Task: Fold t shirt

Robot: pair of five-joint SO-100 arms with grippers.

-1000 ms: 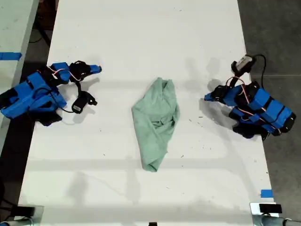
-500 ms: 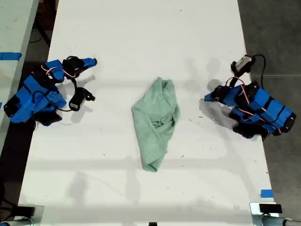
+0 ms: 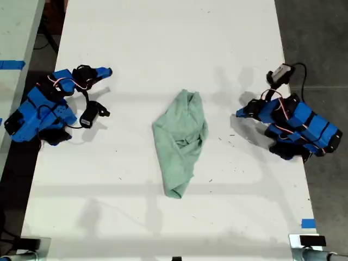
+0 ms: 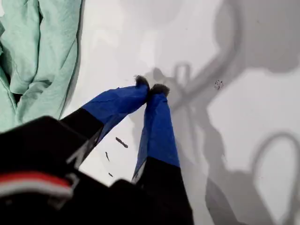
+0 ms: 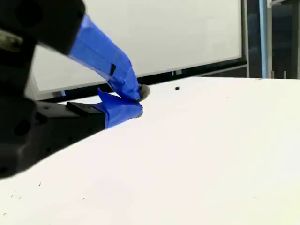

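At the exterior view's left, my second gripper (image 3: 106, 72) is hovering over the white desk (image 3: 163, 32) near its edge, well apart from the cloth. Its blue-taped fingertips (image 5: 133, 91) are pressing together with nothing between them, and in the second wrist view they are pointing out across bare desk surface toward the far edge. A small black camera module (image 3: 91, 116) is fixed by a bracket to this arm's wrist.

In the middle of the desk, the t shirt (image 3: 181, 140) is lying in a crumpled, elongated heap, wrinkled and bunched, with a narrower end pointing toward the bottom of the exterior view and a broader, rounder part toward the top. Nothing is touching it.

At the exterior view's right, my first gripper (image 3: 241, 113) is sitting low over the desk, pointing toward the t shirt but apart from it. Its two blue fingers (image 4: 117, 104) are meeting at their dark tips, closed on nothing, and the first wrist view is showing the mint-green cloth (image 4: 40, 56) lying just beyond them, with the gripper's shadow falling on the white surface. A few small dark specks (image 4: 121, 142) are dotting the desk near this gripper. A strip of blue tape (image 3: 308, 223) is sticking at the desk's edge toward the exterior view's lower right.
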